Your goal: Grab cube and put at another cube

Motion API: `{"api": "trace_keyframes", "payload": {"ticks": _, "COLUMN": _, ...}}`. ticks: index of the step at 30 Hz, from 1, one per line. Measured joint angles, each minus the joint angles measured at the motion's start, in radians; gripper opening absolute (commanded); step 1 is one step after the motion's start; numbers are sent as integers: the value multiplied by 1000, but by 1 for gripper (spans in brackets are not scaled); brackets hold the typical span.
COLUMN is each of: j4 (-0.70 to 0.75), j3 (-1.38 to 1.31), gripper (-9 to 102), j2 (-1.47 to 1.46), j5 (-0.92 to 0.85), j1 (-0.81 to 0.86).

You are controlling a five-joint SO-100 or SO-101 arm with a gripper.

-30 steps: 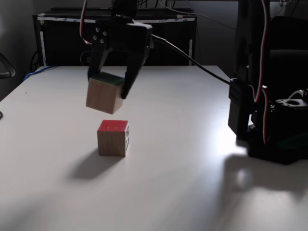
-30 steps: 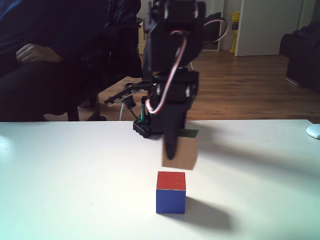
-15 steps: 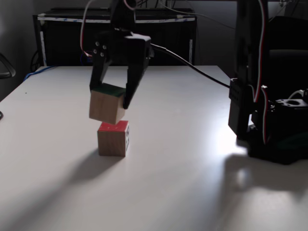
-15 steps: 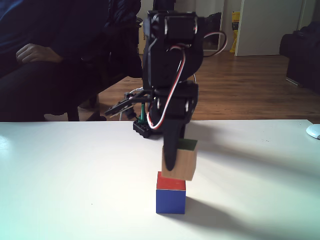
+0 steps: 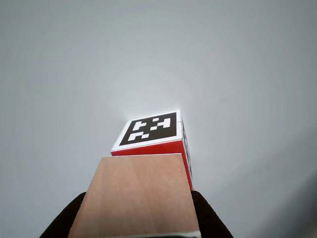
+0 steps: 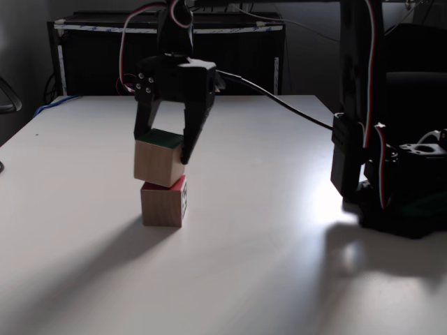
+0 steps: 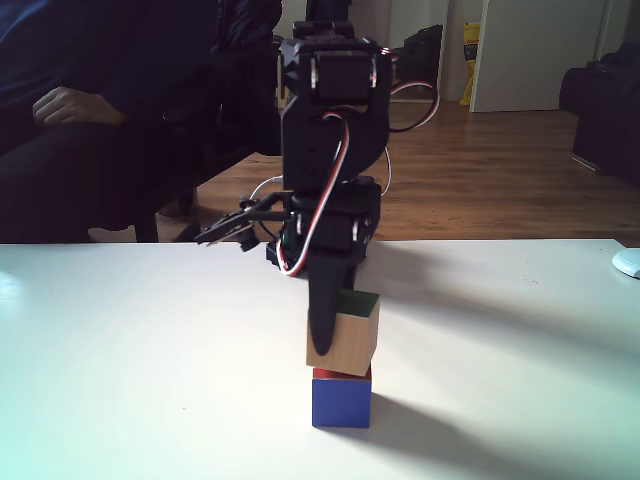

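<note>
At frame centre-left in a fixed view, the end effector (image 6: 162, 151) clamps the cube (image 6: 158, 162), tilted atop another cube (image 6: 164, 204).

Cube (image 6: 159, 162): dark green top face, plain light-brown wood sides; pale pinkish-brown wood in the other view (image 5: 136, 196). Another cube (image 6: 164, 203): red top edge, wood-coloured side, a black-and-white marker on its right side; blue front face in a fixed view (image 7: 341, 401); black-and-white square marker with white edge in the other view (image 5: 151, 130). Claw (image 6: 160, 145) black. Tabletop (image 6: 244, 251) white. Cables red and white.
</note>
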Motion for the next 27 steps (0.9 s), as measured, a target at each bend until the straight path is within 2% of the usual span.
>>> {"api": "trace_keyframes", "payload": {"ticks": 6, "j4": -3, "j3": 3, "gripper": 20, "j2": -25, "j5": -6, "j1": 15}}
{"api": "trace_keyframes", "payload": {"ticks": 16, "j4": -8, "j3": 5, "gripper": 33, "j2": -41, "j5": -11, "j1": 8}}
{"api": "trace_keyframes", "payload": {"ticks": 20, "j4": 25, "j3": -8, "gripper": 45, "j2": -60, "j5": -5, "j1": -8}}
{"api": "trace_keyframes", "payload": {"ticks": 27, "j4": 78, "j3": -43, "gripper": 47, "j2": -61, "j5": 15, "j1": -20}}
